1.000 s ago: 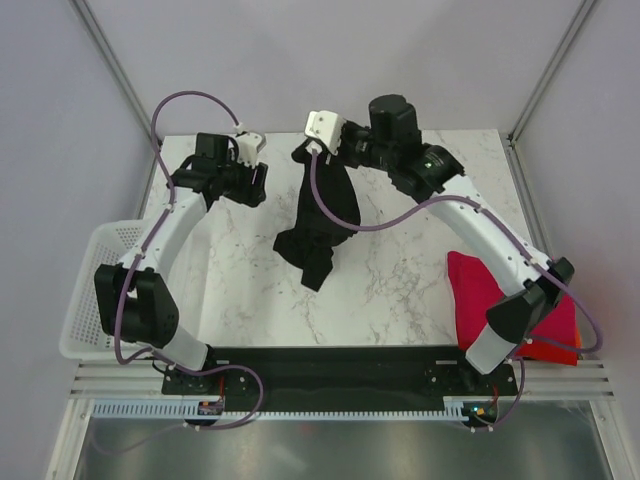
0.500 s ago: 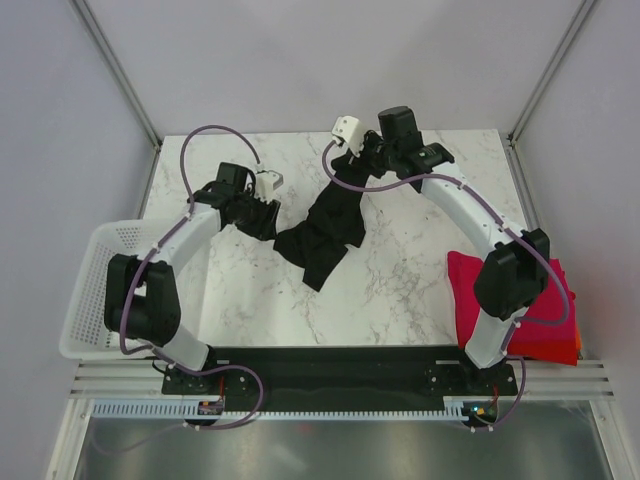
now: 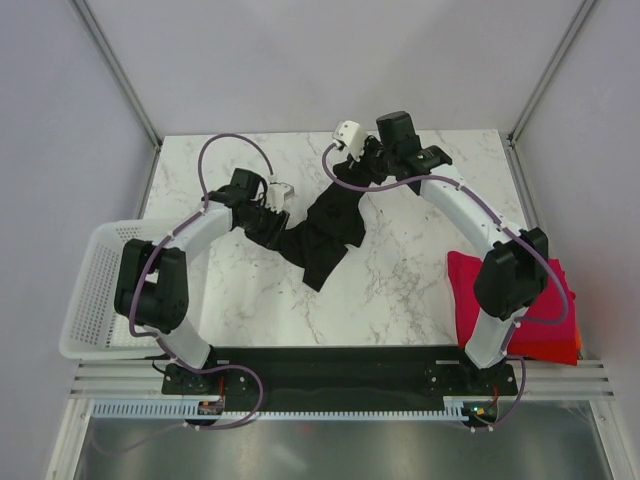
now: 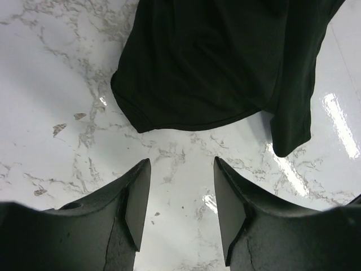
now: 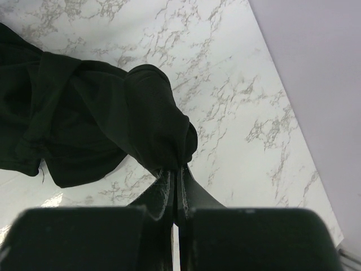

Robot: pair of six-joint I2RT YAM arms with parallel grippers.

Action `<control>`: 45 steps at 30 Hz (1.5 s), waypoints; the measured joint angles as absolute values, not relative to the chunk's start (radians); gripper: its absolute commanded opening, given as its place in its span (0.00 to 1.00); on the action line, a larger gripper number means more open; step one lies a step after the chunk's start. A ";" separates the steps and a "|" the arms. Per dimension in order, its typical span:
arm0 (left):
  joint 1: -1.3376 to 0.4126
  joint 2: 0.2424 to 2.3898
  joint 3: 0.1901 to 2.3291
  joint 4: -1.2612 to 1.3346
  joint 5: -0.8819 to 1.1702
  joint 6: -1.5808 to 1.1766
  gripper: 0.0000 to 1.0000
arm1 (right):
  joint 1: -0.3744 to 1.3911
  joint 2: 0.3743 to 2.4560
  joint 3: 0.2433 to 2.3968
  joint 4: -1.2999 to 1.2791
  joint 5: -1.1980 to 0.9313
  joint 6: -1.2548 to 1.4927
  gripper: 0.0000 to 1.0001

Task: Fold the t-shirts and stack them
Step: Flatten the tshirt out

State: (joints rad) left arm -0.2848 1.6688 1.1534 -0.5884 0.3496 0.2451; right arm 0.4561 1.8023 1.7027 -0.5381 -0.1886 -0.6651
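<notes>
A crumpled black short-sleeved cloth t-shirt [image 3: 322,232] lies mid-table on the white marble tabletop [image 3: 400,290]. Its far end is held up by the right gripper [image 5: 176,169], whose jaws are pressed together, pinching a fold of the cloth. The left gripper [image 4: 180,195] hovers over bare marble just beside the shirt's hemmed left edge, jaws spread and touching no cloth. This looks like the spreading-out step before folding: the left jaws likely need to reach that edge and close so both arms can pull the shirt flat, while a folded magenta-red shirt [image 3: 475,290] sits at the table's right edge.
</notes>
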 measured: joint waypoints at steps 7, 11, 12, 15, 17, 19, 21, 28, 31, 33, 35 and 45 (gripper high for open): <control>-0.328 1.716 1.160 -0.605 0.374 0.251 0.46 | 0.420 1.802 1.657 -0.547 -0.184 -0.641 0.00; -0.358 1.751 1.182 -0.630 0.398 0.256 0.50 | 0.408 1.802 1.647 -0.546 -0.184 -0.639 0.00; -0.371 1.754 1.187 -0.634 0.400 0.256 0.51 | 0.406 1.802 1.643 -0.546 -0.185 -0.639 0.00; -0.410 1.761 1.206 -0.643 0.402 0.256 0.51 | 0.401 1.802 1.638 -0.547 -0.186 -0.632 0.00; -0.436 1.771 1.224 -0.649 0.402 0.256 0.51 | 0.397 1.802 1.636 -0.546 -0.186 -0.628 0.00; -0.455 1.789 1.245 -0.653 0.402 0.256 0.51 | 0.394 1.802 1.628 -0.542 -0.186 -0.624 0.00; -0.467 1.811 1.266 -0.657 0.402 0.256 0.51 | 0.390 1.802 1.620 -0.541 -0.187 -0.623 0.00; -0.466 1.900 1.349 -0.668 0.399 0.255 0.10 | 0.386 1.802 1.604 -0.538 -0.189 -0.619 0.00; -0.466 1.911 1.370 -0.681 0.400 0.264 0.02 | 0.385 1.800 1.597 -0.539 -0.189 -0.616 0.00; -0.466 1.900 1.375 -0.687 0.399 0.265 0.02 | 0.384 1.800 1.595 -0.539 -0.189 -0.615 0.00; -0.462 1.868 1.374 -0.703 0.397 0.268 0.02 | 0.381 1.795 1.595 -0.539 -0.189 -0.609 0.00; -0.379 1.362 1.401 -0.757 0.304 0.407 0.02 | 0.369 1.663 1.628 -0.535 -0.213 -0.518 0.00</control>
